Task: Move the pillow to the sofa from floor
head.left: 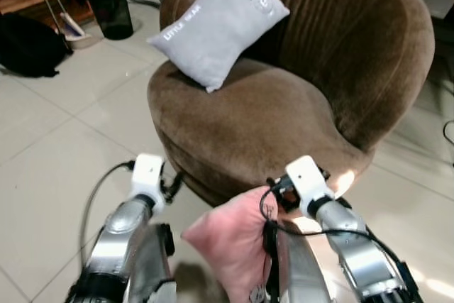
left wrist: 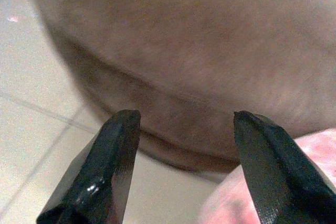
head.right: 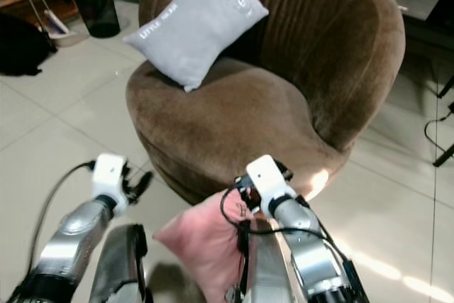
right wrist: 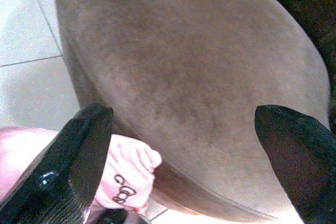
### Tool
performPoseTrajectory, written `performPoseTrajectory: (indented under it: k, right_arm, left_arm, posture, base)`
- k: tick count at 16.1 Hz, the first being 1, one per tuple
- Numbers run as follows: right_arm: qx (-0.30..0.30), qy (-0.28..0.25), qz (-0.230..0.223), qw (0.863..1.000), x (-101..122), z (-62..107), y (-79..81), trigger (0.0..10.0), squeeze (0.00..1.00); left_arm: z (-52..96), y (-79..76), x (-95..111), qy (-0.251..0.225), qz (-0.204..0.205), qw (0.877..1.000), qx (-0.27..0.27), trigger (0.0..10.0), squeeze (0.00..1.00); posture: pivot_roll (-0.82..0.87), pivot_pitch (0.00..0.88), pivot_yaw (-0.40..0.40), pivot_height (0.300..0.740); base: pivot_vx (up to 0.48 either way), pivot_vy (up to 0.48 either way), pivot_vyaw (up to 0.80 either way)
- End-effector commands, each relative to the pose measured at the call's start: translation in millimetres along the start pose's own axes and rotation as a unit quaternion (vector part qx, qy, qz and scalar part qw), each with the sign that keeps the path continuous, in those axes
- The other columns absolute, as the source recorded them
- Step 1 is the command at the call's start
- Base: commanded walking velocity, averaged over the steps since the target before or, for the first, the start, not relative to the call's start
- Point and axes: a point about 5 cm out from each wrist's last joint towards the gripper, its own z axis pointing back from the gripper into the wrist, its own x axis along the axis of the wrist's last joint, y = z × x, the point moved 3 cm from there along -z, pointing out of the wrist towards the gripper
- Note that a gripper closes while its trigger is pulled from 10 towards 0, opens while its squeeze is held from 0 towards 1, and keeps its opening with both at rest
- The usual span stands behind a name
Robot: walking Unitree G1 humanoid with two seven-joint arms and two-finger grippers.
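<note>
Two grippers sit low in front of the robot, with the pink pillow (head.left: 237,246) between the arms, off the seat, just before the sofa's front edge; the left gripper (left wrist: 184,171) has its fingers spread wide, one beside the pillow's edge; the right gripper (right wrist: 194,166) is likewise wide apart, one finger (right wrist: 73,166) against the pillow's corner, clamping nothing; beyond, the brown sofa (head.left: 284,111) carries a grey cushion (head.left: 216,23) against its back; a dark bottle (head.left: 110,1) stands farther off on the tiled floor (head.left: 57,140).
</note>
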Motion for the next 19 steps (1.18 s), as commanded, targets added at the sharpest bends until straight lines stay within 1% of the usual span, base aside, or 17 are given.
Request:
performPoseTrajectory:
  k: [1,2,3,4,5,6,7,8,9,10,11,12,13,15,16,18,19]
  right_arm:
    - [0.003,-0.001,0.011,1.000,0,1.1,1.7,10.0,0.00]
    - [0.004,0.002,0.013,1.000,-3,3.2,4.6,10.0,0.00]
    - [0.004,0.006,0.011,1.000,-6,5.5,6.1,10.0,0.00]
    - [0.004,0.011,0.006,1.000,-10,10.5,9.1,10.0,0.00]
    - [0.004,0.013,0.004,1.000,-11,14.3,11.7,10.0,0.00]
    - [0.002,0.015,0.000,1.000,-11,21.1,16.1,10.0,0.00]
    - [-0.002,0.010,-0.004,1.000,-8,26.2,18.4,10.0,0.00]
    - [-0.017,-0.007,-0.016,1.000,0,33.1,18.1,10.0,0.00]
    - [-0.025,-0.019,-0.029,0.999,6,37.5,16.9,10.0,0.00]
    - [-0.041,-0.034,-0.043,0.998,15,43.8,13.4,10.0,0.00]
    - [-0.046,-0.036,-0.043,0.997,17,45.6,11.9,10.0,0.00]
    - [-0.054,-0.041,-0.041,0.997,22,48.9,9.7,10.0,0.00]
    - [-0.065,-0.045,-0.047,0.996,28,53.1,6.7,10.0,0.00]
    - [-0.071,-0.042,-0.050,0.995,31,57.8,5.8,10.0,0.00]
    - [-0.074,-0.043,-0.052,0.995,34,61.3,6.7,10.0,0.00]
    - [-0.079,-0.050,-0.056,0.994,42,66.0,8.8,10.0,0.00]
    - [-0.080,-0.050,-0.059,0.994,45,68.0,9.9,10.0,0.00]
  left_arm:
    - [-3.2,-0.9,-4,0.014,0.011,1.000,-0.010,10.0,1.00]
    - [-10.3,-2.3,-10,0.040,-0.013,0.999,-0.018,10.0,1.00]
    - [-16.9,-4.1,-12,0.054,-0.029,0.998,-0.022,10.0,1.00]
    - [-22.6,-8.0,-13,0.068,-0.034,0.997,-0.034,10.0,1.00]
    - [-24.4,-9.8,-15,0.077,-0.031,0.996,-0.040,10.0,1.00]
    - [-24.8,-13.0,-21,0.094,-0.035,0.994,-0.053,10.0,1.00]
    - [-25.0,-15.9,-27,0.107,-0.049,0.991,-0.065,10.0,1.00]
    - [-24.7,-20.8,-31,0.109,-0.060,0.989,-0.080,10.0,1.00]
    - [-25.2,-23.9,-31,0.107,-0.068,0.988,-0.089,10.0,1.00]
    - [-27.6,-29.1,-27,0.093,-0.078,0.987,-0.105,10.0,1.00]
    - [-29.1,-31.0,-24,0.088,-0.080,0.987,-0.111,10.0,1.00]
    - [-31.0,-32.6,-20,0.086,-0.094,0.985,-0.118,10.0,1.00]
    - [-32.3,-33.4,-21,0.097,-0.115,0.981,-0.122,10.0,1.00]
    - [-33.3,-38.4,-24,0.112,-0.126,0.977,-0.132,10.0,1.00]
    - [-33.2,-43.3,-26,0.116,-0.124,0.975,-0.145,10.0,1.00]
    - [-32.6,-58.6,-32,0.125,-0.125,0.967,-0.181,10.0,1.00]
    - [-32.9,-65.5,-35,0.130,-0.140,0.963,-0.192,10.0,1.00]
  posture:
    - [-0.07,0.074,-0.029,0.530]
    - [-0.09,0.108,-0.017,0.530]
    - [-0.10,0.127,-0.010,0.530]
    - [-0.12,0.157,0.001,0.530]
    - [-0.14,0.179,0.007,0.530]
    - [-0.15,0.208,0.014,0.530]
    - [-0.16,0.224,0.016,0.530]
    - [-0.17,0.258,0.013,0.530]
    - [-0.17,0.274,0.014,0.530]
    - [-0.18,0.293,0.022,0.530]
    - [-0.18,0.296,0.024,0.530]
    - [-0.19,0.315,0.026,0.530]
    - [-0.20,0.362,0.040,0.530]
    - [-0.21,0.381,0.049,0.530]
    - [-0.22,0.378,0.050,0.530]
    - [-0.23,0.376,0.051,0.530]
    - [-0.23,0.383,0.052,0.530]
  base:
    - [0.000,0.000,0.00]
    - [0.000,0.000,0.00]
    - [0.000,0.000,0.00]
    - [0.000,0.000,0.00]
    - [0.000,0.000,0.00]
    - [0.000,0.000,0.00]
    - [0.000,0.000,0.00]
    - [0.000,0.000,0.00]
    - [0.000,0.000,0.00]
    - [0.000,0.000,0.00]
    - [0.000,0.000,0.00]
    - [0.000,0.000,0.00]
    - [0.000,0.000,0.00]
    - [0.000,0.000,0.00]
    - [0.000,0.000,0.00]
    - [0.000,0.000,0.00]
    - [0.000,0.000,0.00]
